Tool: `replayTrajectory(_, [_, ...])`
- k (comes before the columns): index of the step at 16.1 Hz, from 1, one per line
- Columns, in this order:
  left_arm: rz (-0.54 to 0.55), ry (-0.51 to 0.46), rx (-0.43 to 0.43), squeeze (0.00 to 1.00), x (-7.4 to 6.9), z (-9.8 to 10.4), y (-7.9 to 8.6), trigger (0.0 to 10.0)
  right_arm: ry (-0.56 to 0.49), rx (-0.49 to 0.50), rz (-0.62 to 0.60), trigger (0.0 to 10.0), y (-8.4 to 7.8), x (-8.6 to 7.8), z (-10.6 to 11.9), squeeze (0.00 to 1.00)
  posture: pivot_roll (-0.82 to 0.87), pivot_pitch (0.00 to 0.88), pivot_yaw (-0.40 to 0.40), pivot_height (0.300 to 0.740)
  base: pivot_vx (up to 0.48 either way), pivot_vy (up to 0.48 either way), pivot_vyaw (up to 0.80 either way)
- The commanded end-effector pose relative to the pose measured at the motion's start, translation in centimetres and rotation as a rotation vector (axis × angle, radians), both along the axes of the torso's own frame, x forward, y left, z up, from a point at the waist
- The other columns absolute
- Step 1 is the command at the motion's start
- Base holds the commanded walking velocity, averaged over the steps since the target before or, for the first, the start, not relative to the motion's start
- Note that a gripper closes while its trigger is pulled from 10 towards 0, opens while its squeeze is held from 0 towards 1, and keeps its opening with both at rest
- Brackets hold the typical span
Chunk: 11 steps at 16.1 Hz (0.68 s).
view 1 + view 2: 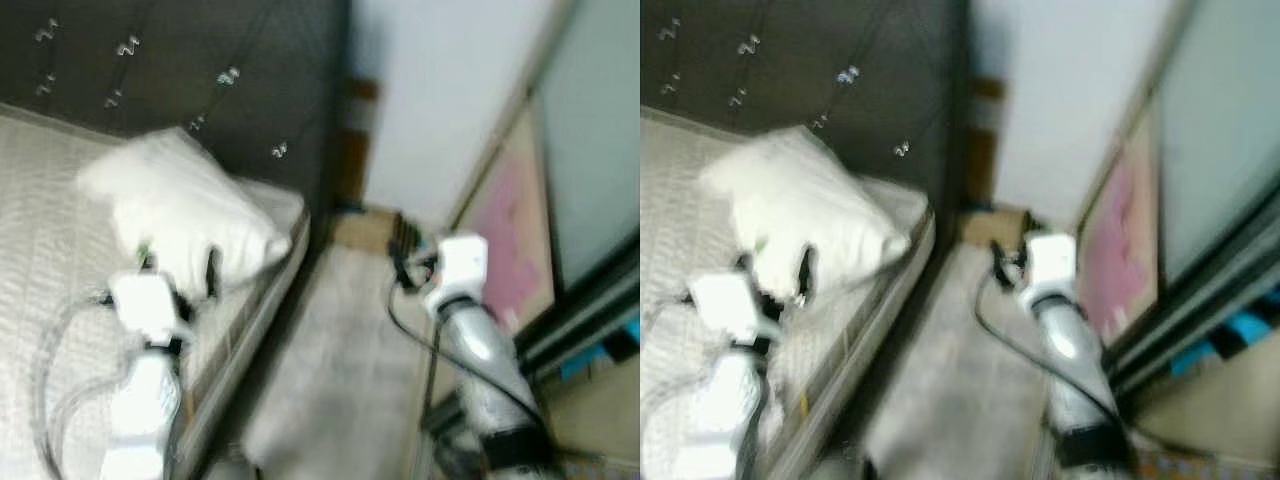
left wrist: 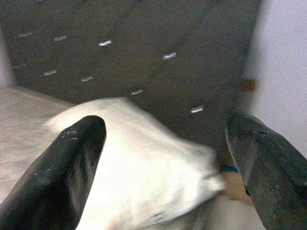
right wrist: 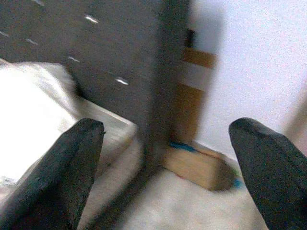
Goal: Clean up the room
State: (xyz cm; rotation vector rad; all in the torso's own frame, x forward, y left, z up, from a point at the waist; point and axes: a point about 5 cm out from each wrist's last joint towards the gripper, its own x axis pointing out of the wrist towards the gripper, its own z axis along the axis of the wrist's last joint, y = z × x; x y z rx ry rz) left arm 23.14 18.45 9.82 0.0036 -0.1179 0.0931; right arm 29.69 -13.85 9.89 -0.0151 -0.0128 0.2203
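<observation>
Pillow (image 1: 190,215): white, lying on the mattress (image 1: 50,240) near its floor-side edge, close to the dark tufted headboard (image 1: 200,70); long axis runs diagonally from the headboard side toward the bed edge.
Left gripper (image 1: 180,270): fingers spread wide, holding nothing, just at the pillow's near side; contact cannot be told through the blur.
Right gripper (image 1: 403,250): over the floor beside the bed, fingers apart, empty.
Floor (image 1: 340,370): pale grey strip between bed and wall.
Room: white wall (image 1: 430,90); wooden piece (image 3: 192,105) beside the headboard; framed glass panel (image 1: 590,130) on the right.
Containers: none discernible.
</observation>
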Motion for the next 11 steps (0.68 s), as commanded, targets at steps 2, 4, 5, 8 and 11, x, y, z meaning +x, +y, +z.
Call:
replayTrajectory(2, [-0.007,0.003,0.001,0.00,0.49,0.40,-0.37,10.0,0.020,0.002,0.008,10.0,-0.25,0.07,-0.24,0.00,0.00,0.000,-0.079,0.740,0.000,0.000,0.80])
replayTrajectory(4, [-0.002,0.005,0.002,0.00,0.61,0.48,-0.37,10.0,0.013,-0.005,0.011,10.0,-0.23,0.08,-0.11,0.00,0.00,0.000,-0.073,0.740,0.000,0.000,0.80])
replayTrajectory(5, [0.003,0.011,-0.010,0.00,0.66,0.44,-0.35,10.0,0.015,-0.004,0.011,10.0,-0.29,0.05,-0.08,0.00,0.00,0.000,-0.071,0.740,0.000,0.000,0.80])
replayTrajectory(8, [-0.002,0.020,-0.014,0.00,0.75,0.43,-0.45,10.0,0.023,0.000,0.010,10.0,-0.39,0.07,-0.09,0.00,-0.01,0.000,-0.073,0.740,0.000,0.000,0.80])
replayTrajectory(11, [0.014,0.029,-0.011,0.00,0.75,0.39,-0.41,10.0,0.032,0.006,0.014,10.0,-0.41,0.17,-0.16,0.00,0.00,0.000,-0.078,0.740,0.000,0.000,0.80])
